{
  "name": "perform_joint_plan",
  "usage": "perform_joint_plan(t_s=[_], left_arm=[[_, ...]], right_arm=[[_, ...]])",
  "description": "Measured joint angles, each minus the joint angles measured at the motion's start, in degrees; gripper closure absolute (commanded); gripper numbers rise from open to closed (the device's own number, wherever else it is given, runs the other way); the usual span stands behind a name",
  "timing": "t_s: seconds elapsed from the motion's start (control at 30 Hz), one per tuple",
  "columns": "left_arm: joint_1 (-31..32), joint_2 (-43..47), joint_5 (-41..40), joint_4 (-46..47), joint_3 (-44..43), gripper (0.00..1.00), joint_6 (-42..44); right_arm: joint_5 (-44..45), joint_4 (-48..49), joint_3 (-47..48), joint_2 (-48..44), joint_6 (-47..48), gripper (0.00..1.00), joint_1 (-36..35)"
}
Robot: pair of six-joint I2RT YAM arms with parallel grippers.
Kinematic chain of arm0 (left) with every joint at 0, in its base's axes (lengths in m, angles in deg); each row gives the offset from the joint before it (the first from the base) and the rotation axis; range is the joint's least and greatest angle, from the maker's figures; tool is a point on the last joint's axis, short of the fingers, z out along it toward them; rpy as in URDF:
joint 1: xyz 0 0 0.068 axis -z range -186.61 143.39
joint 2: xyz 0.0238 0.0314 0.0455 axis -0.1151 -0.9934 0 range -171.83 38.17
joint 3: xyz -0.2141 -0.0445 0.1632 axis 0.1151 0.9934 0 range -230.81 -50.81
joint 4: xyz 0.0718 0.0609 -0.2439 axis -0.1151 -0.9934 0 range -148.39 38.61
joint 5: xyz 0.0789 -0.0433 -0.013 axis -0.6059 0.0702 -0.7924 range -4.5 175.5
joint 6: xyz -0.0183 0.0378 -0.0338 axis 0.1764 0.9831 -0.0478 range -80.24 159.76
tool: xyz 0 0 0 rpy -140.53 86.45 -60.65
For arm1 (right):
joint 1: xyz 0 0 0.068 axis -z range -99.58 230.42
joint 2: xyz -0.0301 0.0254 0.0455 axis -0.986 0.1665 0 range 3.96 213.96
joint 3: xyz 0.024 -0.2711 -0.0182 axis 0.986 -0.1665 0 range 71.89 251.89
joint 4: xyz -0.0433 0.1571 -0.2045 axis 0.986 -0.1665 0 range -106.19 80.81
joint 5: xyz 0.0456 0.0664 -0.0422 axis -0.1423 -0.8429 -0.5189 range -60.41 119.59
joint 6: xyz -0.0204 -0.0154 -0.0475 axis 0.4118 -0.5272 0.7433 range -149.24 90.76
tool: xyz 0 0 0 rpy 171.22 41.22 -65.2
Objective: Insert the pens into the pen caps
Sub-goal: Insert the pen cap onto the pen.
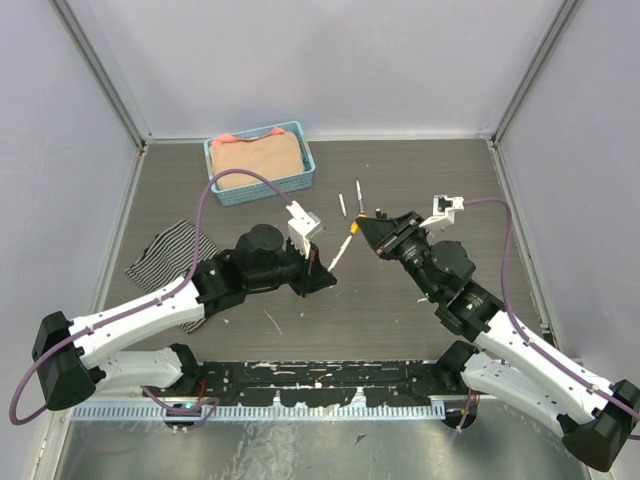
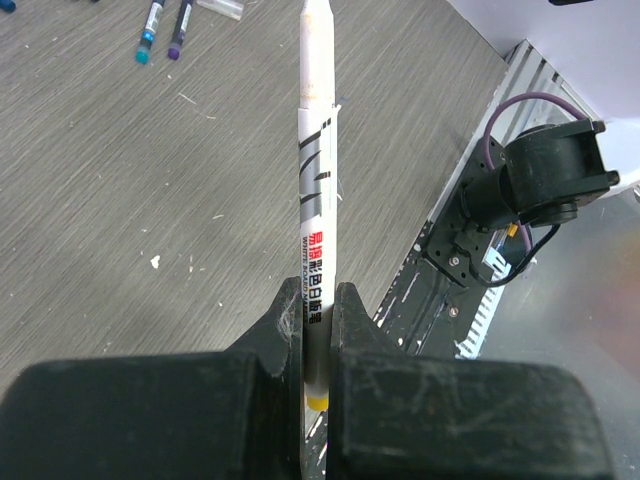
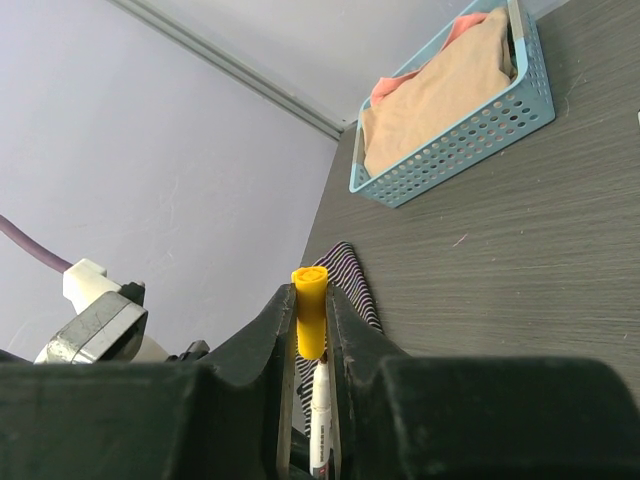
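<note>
My left gripper is shut on a white pen with black and red print and a yellow rear end. From above, this pen slants up and right from the left gripper toward the right gripper. My right gripper is shut on a yellow pen cap, which shows from above as a yellow spot. The pen's tip sits at the cap's open mouth, between the right fingers. Two more pens lie on the table beyond; their teal tip and purple tip show. No other pen caps are fully visible.
A blue basket holding peach cloth stands at the back left, and its wall also shows in the right wrist view. A black-and-white striped cloth lies at the left, under the left arm. Grey walls close in the table on three sides.
</note>
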Motion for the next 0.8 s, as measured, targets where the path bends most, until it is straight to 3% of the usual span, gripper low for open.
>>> perform_joint_plan(t_s=[0.8], left_arm=[[0.00, 0.00, -0.33, -0.02, 0.00, 1.00, 0.02]], right_arm=[[-0.26, -1.77, 0.00, -0.02, 0.02, 0.94, 0.00]])
